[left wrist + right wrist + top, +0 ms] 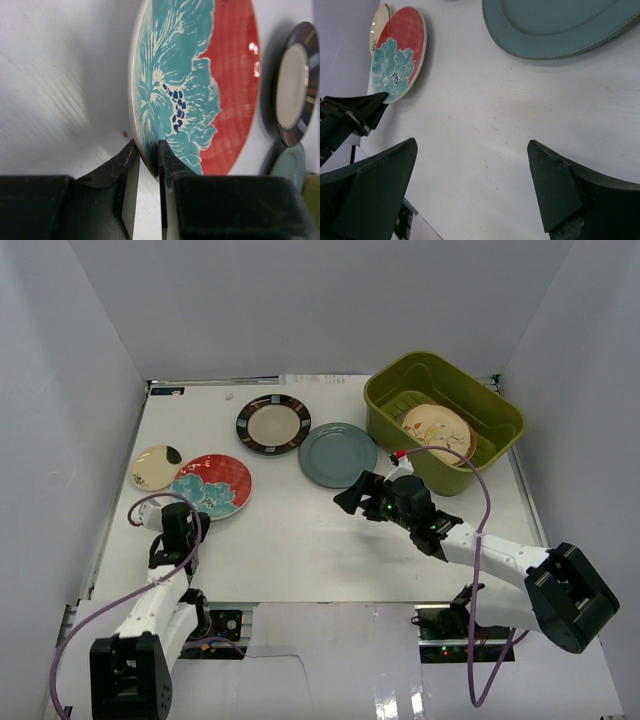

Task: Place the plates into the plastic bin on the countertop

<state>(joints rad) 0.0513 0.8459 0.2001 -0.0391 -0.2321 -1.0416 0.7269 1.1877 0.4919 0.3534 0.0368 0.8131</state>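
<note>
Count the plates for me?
5. On the white countertop: a small cream plate at far left, a red-teal floral plate beside it, a black-striped-rim cream plate, a plain teal plate. One tan patterned plate lies in the olive-green plastic bin; others may hide beneath.

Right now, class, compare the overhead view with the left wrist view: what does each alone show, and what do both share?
Only overhead: the right hand, the small cream plate, and the bird plate lying in the green bin. Only left wrist: the left hand up close, its two fingers closed on the floral plate at the rim. Both: the floral plate, striped plate and teal plate.
</note>
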